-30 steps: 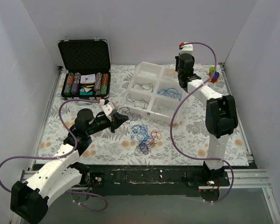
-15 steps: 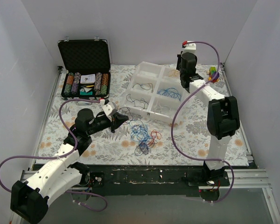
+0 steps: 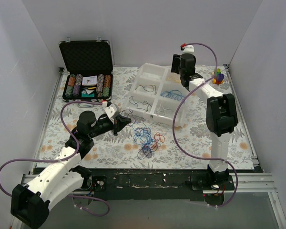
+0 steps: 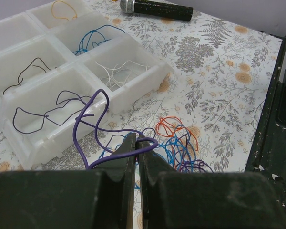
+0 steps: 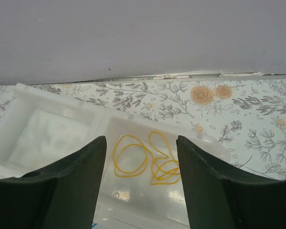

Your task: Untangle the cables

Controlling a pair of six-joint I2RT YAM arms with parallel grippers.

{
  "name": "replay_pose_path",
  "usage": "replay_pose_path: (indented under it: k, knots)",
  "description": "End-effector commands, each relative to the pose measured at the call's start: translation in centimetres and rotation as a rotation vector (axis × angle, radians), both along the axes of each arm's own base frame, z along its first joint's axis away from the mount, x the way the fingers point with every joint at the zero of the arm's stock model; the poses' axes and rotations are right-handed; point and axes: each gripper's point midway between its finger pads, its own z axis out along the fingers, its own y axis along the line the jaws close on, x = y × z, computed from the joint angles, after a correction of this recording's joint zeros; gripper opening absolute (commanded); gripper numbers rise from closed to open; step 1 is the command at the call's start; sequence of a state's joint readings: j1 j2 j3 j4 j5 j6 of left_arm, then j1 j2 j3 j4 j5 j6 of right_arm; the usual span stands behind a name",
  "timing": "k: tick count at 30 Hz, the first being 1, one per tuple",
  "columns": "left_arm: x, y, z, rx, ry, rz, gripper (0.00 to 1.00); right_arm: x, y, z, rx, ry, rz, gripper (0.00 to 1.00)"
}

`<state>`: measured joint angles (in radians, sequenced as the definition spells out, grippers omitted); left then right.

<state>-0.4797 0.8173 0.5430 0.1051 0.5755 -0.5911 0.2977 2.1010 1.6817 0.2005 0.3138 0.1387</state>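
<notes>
The cables (image 3: 145,137) lie as a loose tangle of blue, orange, red and dark loops on the floral table; the left wrist view shows the tangle (image 4: 183,143) just beyond my fingers. My left gripper (image 3: 121,123) is shut on a purple cable (image 4: 93,121), pinched at the tips (image 4: 138,142) and lifted above the pile. Over the far right compartment of the white divided tray (image 3: 168,120), my right gripper (image 3: 177,71) is open (image 5: 140,143). A yellow cable (image 5: 145,160) lies free in that compartment below the jaws.
Other tray compartments (image 4: 133,90) hold dark, blue and white cables. An open black case of poker chips (image 3: 86,67) stands at the back left. A small multicoloured object (image 3: 218,75) sits at the back right. A black rod with a silver end (image 4: 157,8) lies beyond the tray.
My right wrist has shifted left over the tray's far right compartment and its jaws now stand apart. The left arm and its purple cable have stayed put.
</notes>
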Motion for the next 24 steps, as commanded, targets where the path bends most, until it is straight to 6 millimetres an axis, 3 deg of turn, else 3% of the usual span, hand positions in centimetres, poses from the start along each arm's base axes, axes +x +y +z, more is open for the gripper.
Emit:
replay_pose_path:
  k: [1,6,12,16,20,24]
  knots:
    - [0.6,-0.1,1.6,-0.017,-0.034,0.007,0.0,-2.0,1.5,3.5,0.056,-0.064,0.056,0.71]
    - [1.2,-0.3,3.1,-0.046,-0.048,0.02,0.0,-7.1,3.3,6.5,0.104,-0.138,0.177,0.72]
    - [2.5,-0.2,6.0,-0.052,-0.122,0.053,0.0,-18.6,9.1,6.9,0.14,-0.184,0.554,0.71]
    - [3.4,-0.2,9.7,-0.067,-0.205,0.073,0.0,-25.0,12.1,6.4,0.159,-0.187,0.741,0.71]
    - [3.6,-0.4,13.8,-0.1,-0.274,0.069,0.0,-29.5,15.1,7.3,0.132,-0.249,0.882,0.72]
    - [3.8,-0.6,16.9,-0.116,-0.312,0.061,0.0,-31.8,17.5,8.8,0.112,-0.3,0.975,0.74]
